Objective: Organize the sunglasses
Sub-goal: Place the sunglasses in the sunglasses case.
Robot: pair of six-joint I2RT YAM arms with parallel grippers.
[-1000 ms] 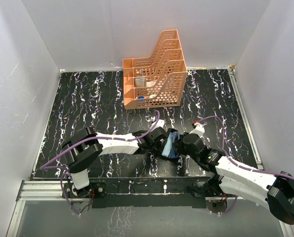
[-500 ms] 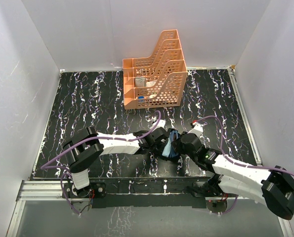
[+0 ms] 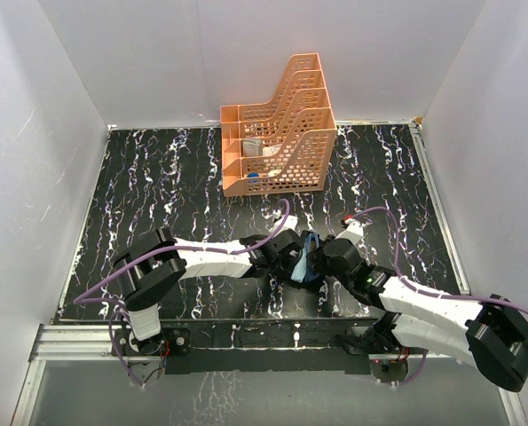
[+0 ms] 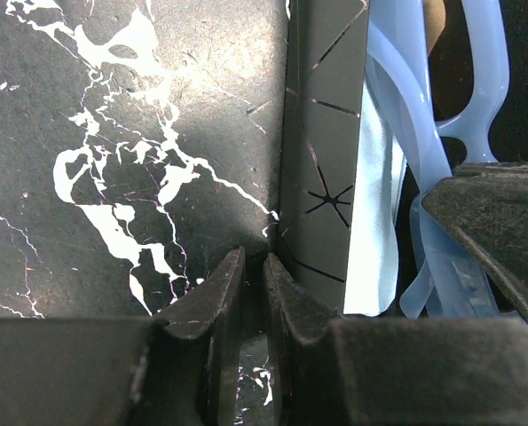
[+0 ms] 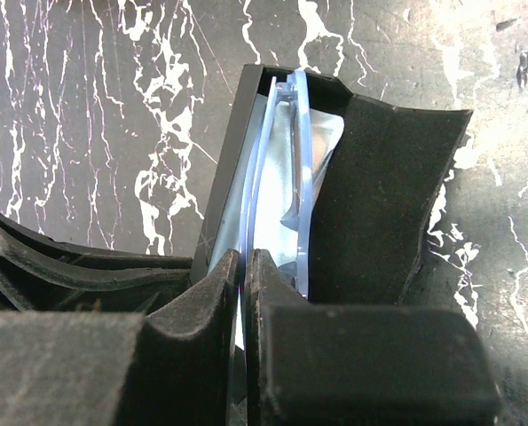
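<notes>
Overhead, we are seeing two robot arms meeting over a black, white-veined desk point(image 3: 157, 195), near its front edge. An orange tiered rack point(image 3: 277, 133) is standing well apart at the back.

Between the arms, a black case point(image 5: 379, 195) is lying open. The sunglasses point(image 5: 281, 177), a thin pale blue frame, are sitting on edge inside it, against a light blue cloth point(image 4: 374, 222).

The right end effector point(image 5: 244, 259) is pinching the blue frame, its fingers almost touching with the frame running up out of the gap.

The left end effector point(image 4: 253, 262) is sitting at the outer corner of the case wall with its fingers drawn narrow, only a slit between them. They are not gripping the case edge.
</notes>
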